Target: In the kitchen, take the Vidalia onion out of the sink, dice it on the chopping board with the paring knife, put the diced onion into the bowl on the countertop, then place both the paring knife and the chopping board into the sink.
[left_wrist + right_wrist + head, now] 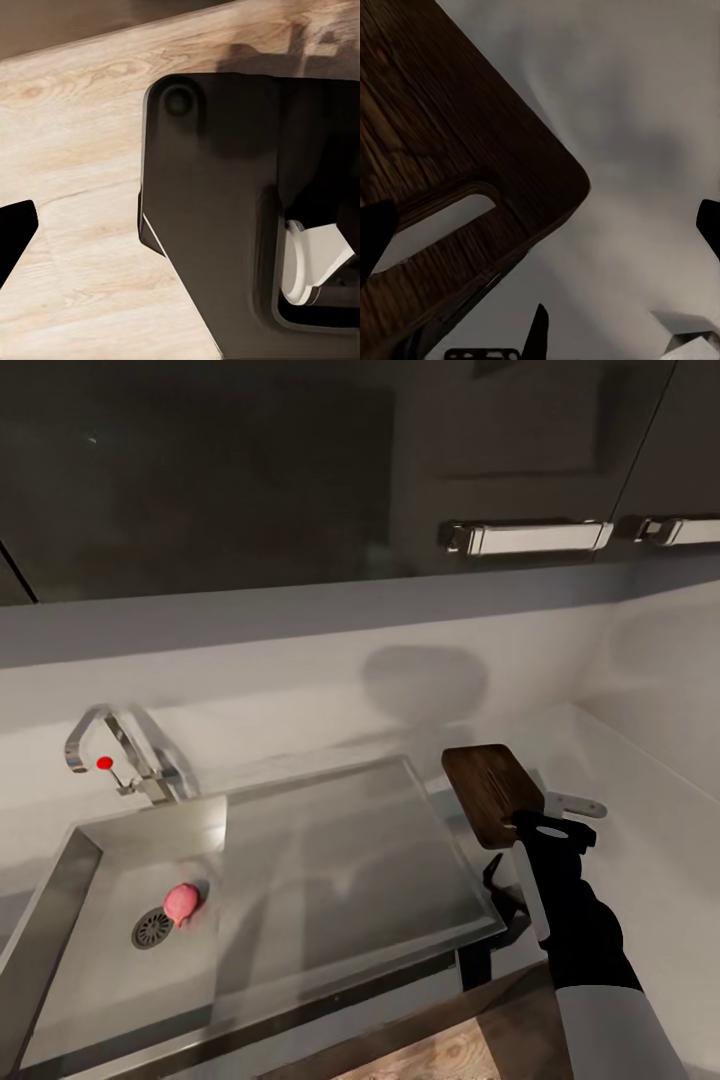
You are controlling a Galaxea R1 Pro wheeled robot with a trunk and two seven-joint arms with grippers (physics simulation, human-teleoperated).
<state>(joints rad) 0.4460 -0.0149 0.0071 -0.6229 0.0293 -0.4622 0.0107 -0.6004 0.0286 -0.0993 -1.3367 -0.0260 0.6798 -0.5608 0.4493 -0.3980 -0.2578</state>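
Head view is looking down on the sink, where a pink, roundish onion is lying in the basin just beside the round drain; the angled faucet with its red knob is standing at the basin's far left corner; the chopping board is sitting just right of the sink's far right corner, on or just over the pale countertop, with its slot-handle end toward the robot; the right gripper is reaching to that near end, and whether it is gripping the board cannot be told from here; a pale object is poking out just beyond the gripper, too unclear to name; dark upper cabinets with a steel bar handle are hanging above. In the right wrist view the board's slot handle is showing close up, with dark fingertips sitting far apart at opposite edges, so the jaws are looking open. In the left wrist view a light wooden floor is passing beneath a dark part of the robot's body; a dark fingertip is showing at one edge, and the left gripper's opening cannot be told.
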